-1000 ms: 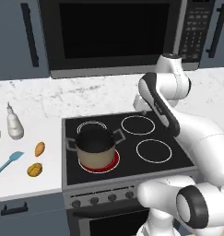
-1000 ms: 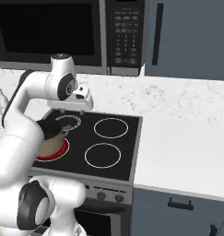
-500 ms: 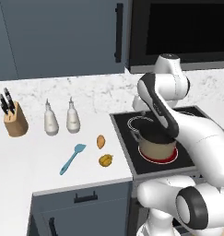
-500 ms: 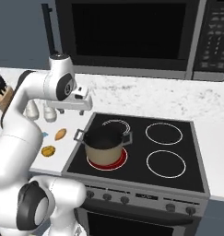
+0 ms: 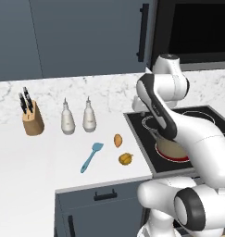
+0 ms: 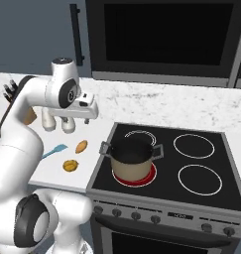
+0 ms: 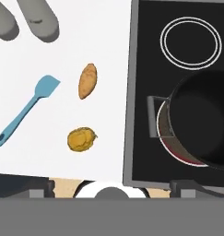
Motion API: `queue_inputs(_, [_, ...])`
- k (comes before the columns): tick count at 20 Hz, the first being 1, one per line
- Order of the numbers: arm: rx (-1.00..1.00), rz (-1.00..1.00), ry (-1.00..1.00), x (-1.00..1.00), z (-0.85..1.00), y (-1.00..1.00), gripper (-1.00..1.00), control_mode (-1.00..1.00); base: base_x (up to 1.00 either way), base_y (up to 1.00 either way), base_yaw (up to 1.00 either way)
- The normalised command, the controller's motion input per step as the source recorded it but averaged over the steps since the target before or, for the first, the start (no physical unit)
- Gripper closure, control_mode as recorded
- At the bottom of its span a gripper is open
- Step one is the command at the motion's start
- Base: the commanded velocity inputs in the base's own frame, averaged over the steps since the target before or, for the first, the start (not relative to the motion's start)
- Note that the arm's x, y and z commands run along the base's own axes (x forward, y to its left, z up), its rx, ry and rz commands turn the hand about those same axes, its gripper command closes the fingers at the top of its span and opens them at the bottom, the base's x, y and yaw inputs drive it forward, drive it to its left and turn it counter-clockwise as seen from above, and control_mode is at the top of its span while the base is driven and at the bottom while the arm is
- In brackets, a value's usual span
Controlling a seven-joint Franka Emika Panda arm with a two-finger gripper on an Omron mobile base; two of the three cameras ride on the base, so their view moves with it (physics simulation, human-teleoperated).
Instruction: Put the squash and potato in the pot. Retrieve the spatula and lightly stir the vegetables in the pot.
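Observation:
The beige pot (image 6: pixel 133 158) with its black rim stands on the front left burner, which glows red; the hand view looks into its black inside (image 7: pixel 201 124). On the white counter left of the stove lie the orange-tan potato (image 6: pixel 81 146) (image 7: pixel 87 80), the lumpy yellow squash (image 6: pixel 70 165) (image 7: pixel 81 139) and the light blue spatula (image 6: pixel 53 150) (image 7: pixel 28 108). My gripper (image 6: pixel 77 118) hangs high above the counter's edge by the stove, open and holding nothing, its fingertips wide apart. In the left base view my arm covers most of the pot (image 5: pixel 171 147).
A knife block (image 5: pixel 32 121) and two white bottles (image 5: pixel 67 122) (image 5: pixel 89 119) stand at the back of the counter. The black stove (image 6: pixel 201 173) has three more burners. A microwave (image 6: pixel 166 39) and dark cabinets hang above.
The base has driven left, so both base views shifted: the counter with the vegetables, spatula, bottles and knife block came into view. The things themselves lie as before.

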Motion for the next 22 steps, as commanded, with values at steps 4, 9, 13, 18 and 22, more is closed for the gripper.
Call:
queue_inputs(4, [0.00,0.00,0.00,0.01,0.00,0.00,-1.00,-1.00,0.03,0.00,0.00])
queue_inputs(9, [-0.07,0.00,0.00,-0.01,-0.16,0.21,-1.00,-1.00,0.00,0.00,0.00])
queue_inputs(13, [-0.12,0.00,0.00,-0.10,-0.39,0.68,-1.00,-1.00,0.00,0.00,0.00])
queue_inputs(18, [-0.10,0.00,0.05,-0.09,-0.65,0.73,-1.00,-1.00,0.00,0.00,0.00])
queue_inputs(22, [-0.05,-0.07,0.10,0.00,-0.90,0.37,-1.00,-1.00,0.00,0.00,0.00])
